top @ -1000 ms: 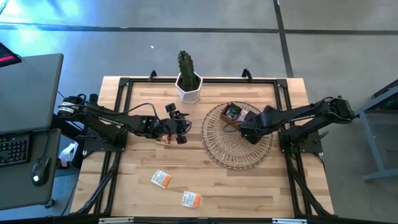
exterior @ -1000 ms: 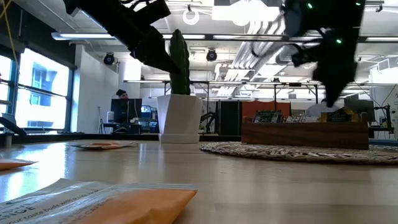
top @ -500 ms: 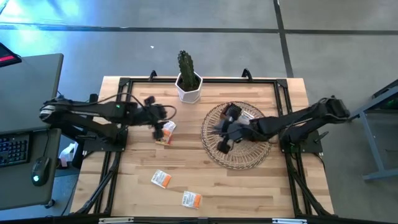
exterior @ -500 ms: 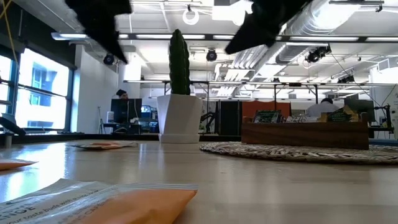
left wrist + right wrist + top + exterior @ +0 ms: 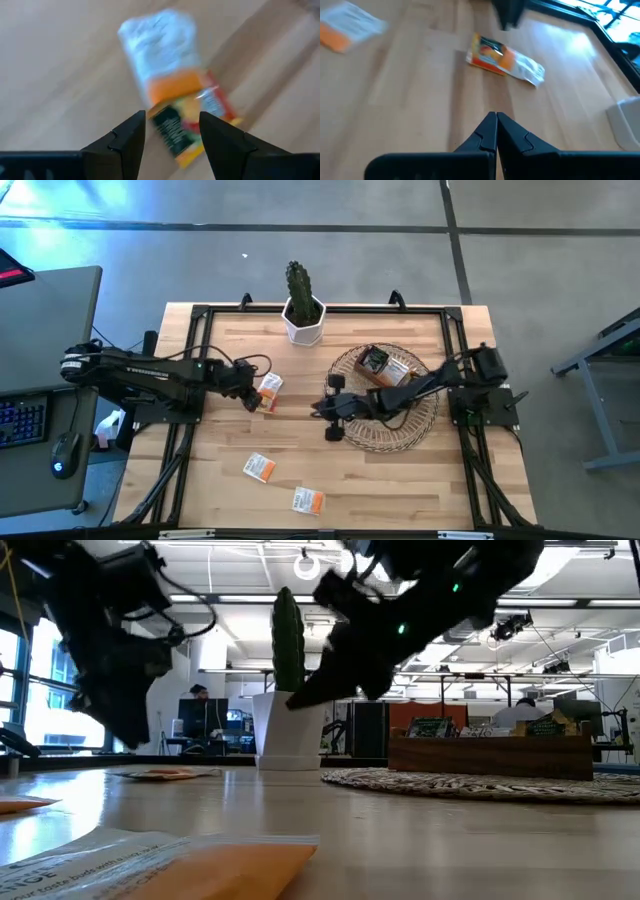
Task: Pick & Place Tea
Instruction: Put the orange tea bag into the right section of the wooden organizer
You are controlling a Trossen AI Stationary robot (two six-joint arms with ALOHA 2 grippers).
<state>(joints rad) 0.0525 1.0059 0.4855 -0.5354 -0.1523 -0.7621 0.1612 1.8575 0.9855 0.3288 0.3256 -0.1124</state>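
Tea sachets lie in four places, as you can see from above: a stacked pair (image 5: 267,390) just beside your left gripper (image 5: 247,395), one (image 5: 259,468) near the front of the tabletop (image 5: 400,490), another (image 5: 308,501) close to the front edge, and a few in the wooden box (image 5: 385,367) at the back of the wicker tray (image 5: 372,435).

Your left gripper has its fingers (image 5: 125,140) apart, holding nothing, just short of the white-and-orange sachet (image 5: 165,55) that lies over a yellow-red one (image 5: 192,125). Your right gripper (image 5: 330,410) is pressed closed and empty, above the tray's left rim, pointing at that pair.

Bare wood stretches between the tray and the front sachets. A potted cactus (image 5: 302,305) stands at the back edge.

The low view also shows the nearest sachet (image 5: 150,865) lying flat at the front.
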